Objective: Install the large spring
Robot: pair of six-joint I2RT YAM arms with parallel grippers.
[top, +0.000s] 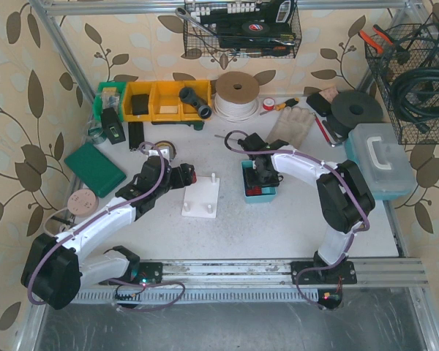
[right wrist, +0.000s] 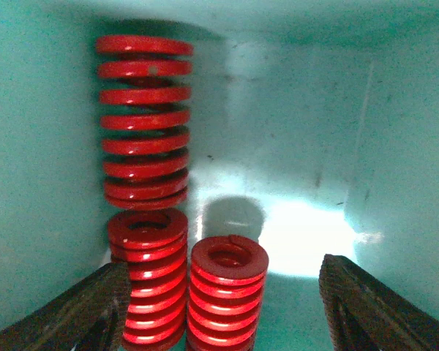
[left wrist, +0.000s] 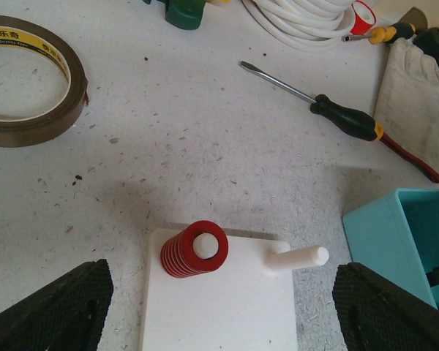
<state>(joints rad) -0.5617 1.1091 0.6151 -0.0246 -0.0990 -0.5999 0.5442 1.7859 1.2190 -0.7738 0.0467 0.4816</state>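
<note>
While hovering over red springs (right wrist: 143, 121) in the blue box (right wrist: 293, 131), holds right claw (right wrist: 223, 281) apart; holds left claw (left wrist: 219, 272) apart above white block (left wrist: 219, 318).

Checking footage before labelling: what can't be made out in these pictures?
Top view: the right gripper hides what lies in the teal bin.
Right wrist view: the two front springs lose their bases past the bottom edge.
Left wrist view: the white peg plate is cut off below.
</note>
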